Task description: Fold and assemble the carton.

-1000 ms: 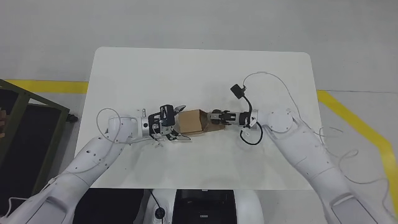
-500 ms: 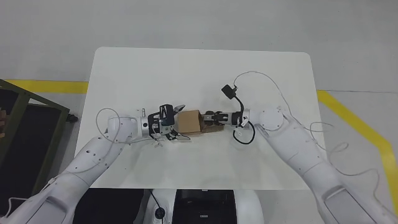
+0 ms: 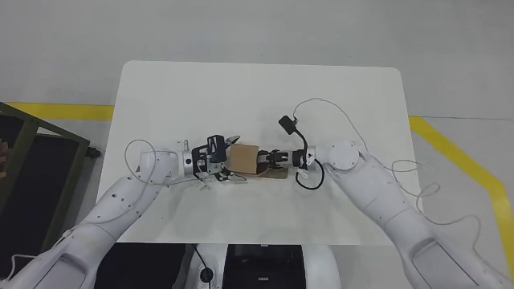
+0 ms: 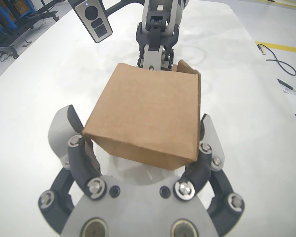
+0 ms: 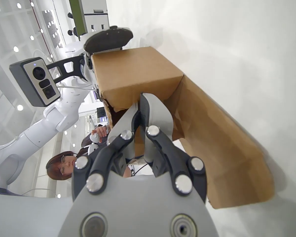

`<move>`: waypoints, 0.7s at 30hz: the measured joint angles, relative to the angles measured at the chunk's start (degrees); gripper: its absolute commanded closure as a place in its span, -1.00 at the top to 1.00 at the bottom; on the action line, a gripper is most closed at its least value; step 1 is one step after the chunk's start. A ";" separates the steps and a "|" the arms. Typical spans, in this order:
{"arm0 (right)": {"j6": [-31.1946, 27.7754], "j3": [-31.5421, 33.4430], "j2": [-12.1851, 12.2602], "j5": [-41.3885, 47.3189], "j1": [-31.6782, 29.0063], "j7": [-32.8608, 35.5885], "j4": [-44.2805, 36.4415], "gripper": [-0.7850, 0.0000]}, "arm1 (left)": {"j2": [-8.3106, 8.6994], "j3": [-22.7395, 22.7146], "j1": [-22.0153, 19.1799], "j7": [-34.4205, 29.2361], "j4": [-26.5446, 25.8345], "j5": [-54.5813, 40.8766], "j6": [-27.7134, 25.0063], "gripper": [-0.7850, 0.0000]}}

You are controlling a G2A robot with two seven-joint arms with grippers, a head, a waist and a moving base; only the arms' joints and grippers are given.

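Observation:
A small brown carton lies on its side near the middle of the white table. My left gripper stands open around its closed end, a finger at each side of the carton. One of these fingers appears behind the carton in the right wrist view. My right gripper is shut, its fingertips at the edge of the open end. A long flap lies flat on the table beside it. In the left wrist view the right gripper stands behind the carton's far edge.
The right arm's cable loops over the table behind the carton. A dark green cart stands off the table's left side. A yellow floor line runs past the right edge. Bare table surrounds the carton.
My right arm has slid left toward the carton, bringing its shut gripper up to the open end. The left gripper and the carton have stayed in place.

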 measured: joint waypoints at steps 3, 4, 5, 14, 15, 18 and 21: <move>-0.99 -0.10 -0.33 0.43 0.50 0.58 0.97 -1.00 | -0.02 0.01 -0.03 -0.01 -0.03 0.09 0.03 1.00; -1.28 -0.21 -0.46 0.50 0.64 0.82 1.21 -1.00 | -0.03 0.02 -0.04 -0.01 -0.04 0.09 0.03 1.00; -1.39 -0.33 -0.58 0.52 0.74 0.94 1.37 -1.00 | -0.04 0.04 -0.05 -0.03 -0.08 0.09 0.02 1.00; -2.01 -1.50 -2.01 1.23 2.15 1.28 3.59 -1.00 | -0.13 0.14 -0.15 -0.45 -0.17 0.07 -0.12 1.00; -2.20 -1.62 -2.18 1.47 2.28 1.46 3.96 -1.00 | -0.13 0.15 -0.15 -0.46 -0.16 0.07 -0.12 1.00; -3.11 -1.88 -2.75 2.83 2.60 2.22 5.45 -1.00 | -0.18 0.23 -0.14 -0.47 -0.06 0.07 -0.04 1.00; -4.50 -1.72 -3.13 4.27 3.01 3.33 7.40 -1.00 | -0.22 0.27 -0.20 -0.39 0.17 0.03 -0.06 1.00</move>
